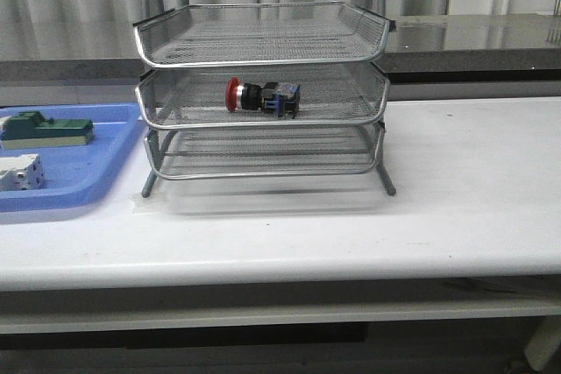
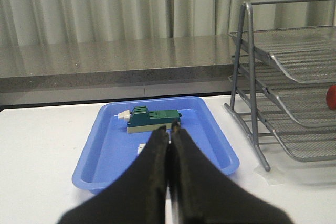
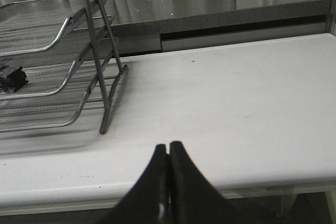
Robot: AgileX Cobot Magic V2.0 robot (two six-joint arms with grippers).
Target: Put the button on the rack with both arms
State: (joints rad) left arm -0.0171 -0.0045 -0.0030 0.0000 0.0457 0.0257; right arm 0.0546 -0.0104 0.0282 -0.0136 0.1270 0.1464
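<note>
From the front, one rack [image 1: 263,94] of three wire trays stood on the white table [image 1: 456,208], and one button [image 1: 261,96] lay on its side in the middle tray, red cap pointing left. Beside the rack sat one blue tray [image 1: 105,159] holding two blocks, one green [image 1: 44,129] and one white [image 1: 19,172]. Neither arm showed in that view.

In the left wrist view, the left gripper [image 2: 170,135] had its two fingers pressed together, holding nothing and touching nothing. Just beyond the fingertips lay the blue tray [image 2: 105,150] with the green block [image 2: 152,119]; the rack [image 2: 283,87] stood off to one side, a bit of red cap [image 2: 331,97] showing at the edge.

In the right wrist view, the right gripper [image 3: 168,148] likewise had both fingers closed, empty, over bare table [image 3: 236,103]. The rack [image 3: 58,66] stood well beyond and to the side, with the button's black rear [image 3: 11,78] visible in the middle tray.
</note>
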